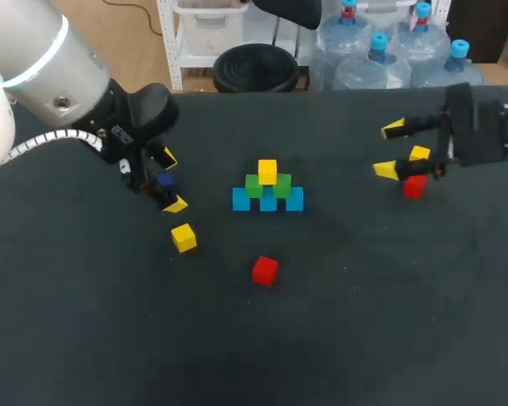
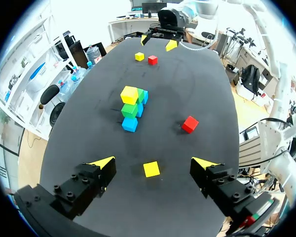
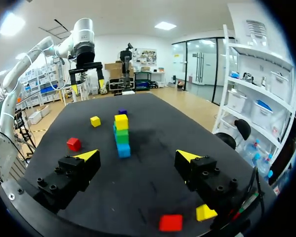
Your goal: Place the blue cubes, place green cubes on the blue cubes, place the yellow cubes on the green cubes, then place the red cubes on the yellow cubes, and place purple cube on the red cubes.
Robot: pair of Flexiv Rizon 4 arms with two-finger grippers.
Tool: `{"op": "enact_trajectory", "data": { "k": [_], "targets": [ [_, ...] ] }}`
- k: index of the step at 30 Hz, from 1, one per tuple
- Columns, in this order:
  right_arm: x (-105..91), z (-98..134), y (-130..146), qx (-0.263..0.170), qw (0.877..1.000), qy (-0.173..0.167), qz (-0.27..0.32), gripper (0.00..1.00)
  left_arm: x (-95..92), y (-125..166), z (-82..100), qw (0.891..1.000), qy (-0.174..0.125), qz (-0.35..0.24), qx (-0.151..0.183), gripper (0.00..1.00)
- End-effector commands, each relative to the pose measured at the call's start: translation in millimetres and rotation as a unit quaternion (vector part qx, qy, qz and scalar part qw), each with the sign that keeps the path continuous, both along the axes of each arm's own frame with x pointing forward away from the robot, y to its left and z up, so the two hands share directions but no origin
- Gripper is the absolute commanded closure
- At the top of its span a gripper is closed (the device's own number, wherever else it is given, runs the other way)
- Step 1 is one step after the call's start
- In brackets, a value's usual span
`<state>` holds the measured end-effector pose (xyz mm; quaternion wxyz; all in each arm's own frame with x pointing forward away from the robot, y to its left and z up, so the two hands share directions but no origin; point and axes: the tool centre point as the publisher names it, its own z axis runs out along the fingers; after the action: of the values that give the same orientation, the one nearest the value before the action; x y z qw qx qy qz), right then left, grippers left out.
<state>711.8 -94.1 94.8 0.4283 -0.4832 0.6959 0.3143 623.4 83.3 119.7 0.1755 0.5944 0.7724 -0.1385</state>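
You had both grippers spread wide and holding nothing. Your left gripper [image 1: 171, 181] hung over the purple cube [image 1: 163, 179], with a loose yellow cube [image 1: 184, 238] near it. Your right gripper [image 1: 389, 150] stood beside a second yellow cube [image 1: 419, 154] and a red cube [image 1: 414, 186]. At mid-table, three blue cubes [image 1: 268, 201] carried two green cubes [image 1: 254, 185] and a top yellow cube [image 1: 267, 172]. A lone red cube [image 1: 265, 271] lay apart.
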Motion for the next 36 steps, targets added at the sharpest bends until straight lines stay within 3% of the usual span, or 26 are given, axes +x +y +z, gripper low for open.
{"op": "enact_trajectory", "data": {
  "k": [1, 19, 36],
  "targets": [
    [5.7, -2, -24, 0.003, 1.000, -0.004, -0.001, 0.00, 0.2, 0, 0.1, 1.000, 0.000, 0.000, 0.001, 0.00],
    [38.8, -30, -88, -0.017, 1.000, -0.006, -0.011, 0.00, 0.2, 0, 0.1, 1.000, 0.000, 0.000, 0.001, 0.00],
    [79.6, -68, -112, -0.042, 0.999, -0.009, -0.003, 0.00, 0.2, 0, 0.1, 1.000, 0.000, 0.000, 0.001, 0.00]
  ]
}}
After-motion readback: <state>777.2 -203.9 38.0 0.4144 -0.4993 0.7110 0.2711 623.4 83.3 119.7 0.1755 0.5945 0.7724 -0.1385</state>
